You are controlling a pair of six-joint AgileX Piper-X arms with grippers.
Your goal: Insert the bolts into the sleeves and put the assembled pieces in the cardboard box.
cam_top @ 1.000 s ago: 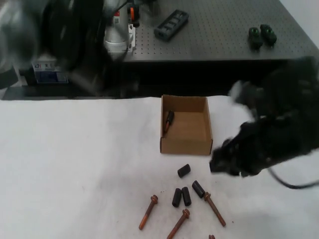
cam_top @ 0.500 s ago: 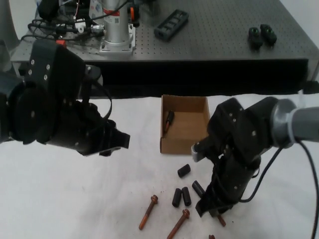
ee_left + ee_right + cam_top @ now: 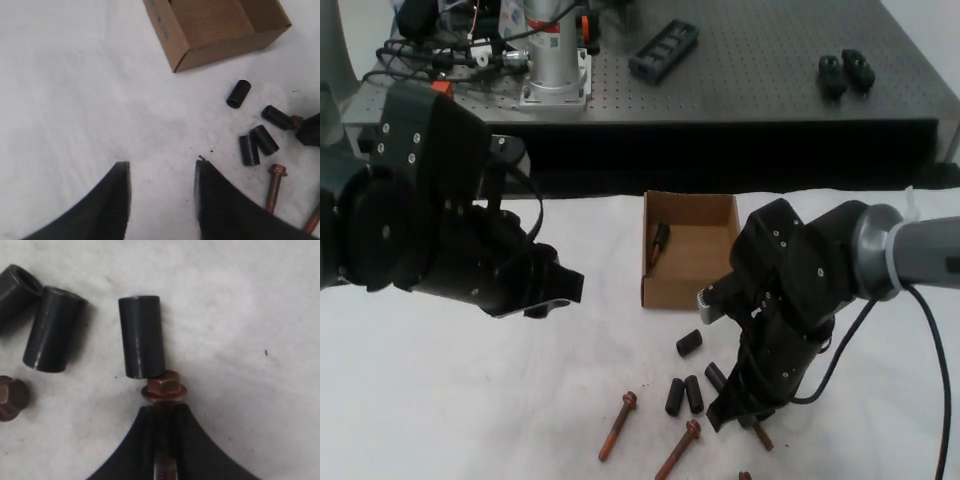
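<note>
My right gripper [image 3: 164, 412] is down on the white cloth, shut on the shank of a copper bolt [image 3: 164, 388]. The bolt's hex head touches the end of a black sleeve [image 3: 141, 336]. Two more sleeves [image 3: 52, 330] lie side by side close by, beside another bolt's head [image 3: 10, 397]. In the high view the right gripper [image 3: 730, 415] is in front of the cardboard box [image 3: 692, 290], which holds one dark assembled piece [image 3: 660, 240]. My left gripper [image 3: 162, 172] hangs open over bare cloth, left of the box [image 3: 182, 55] and the sleeves [image 3: 238, 93].
Two loose bolts [image 3: 617, 425] [image 3: 680, 448] lie near the cloth's front edge, and a single sleeve [image 3: 689, 343] sits just in front of the box. A perforated metal bench [image 3: 760, 70] with black parts stands behind the cloth. The cloth's left half is open.
A second ago both arms were blurred in motion. The right arm has dropped from beside the box onto the bolt. The left arm has swung in to the left of the box.
</note>
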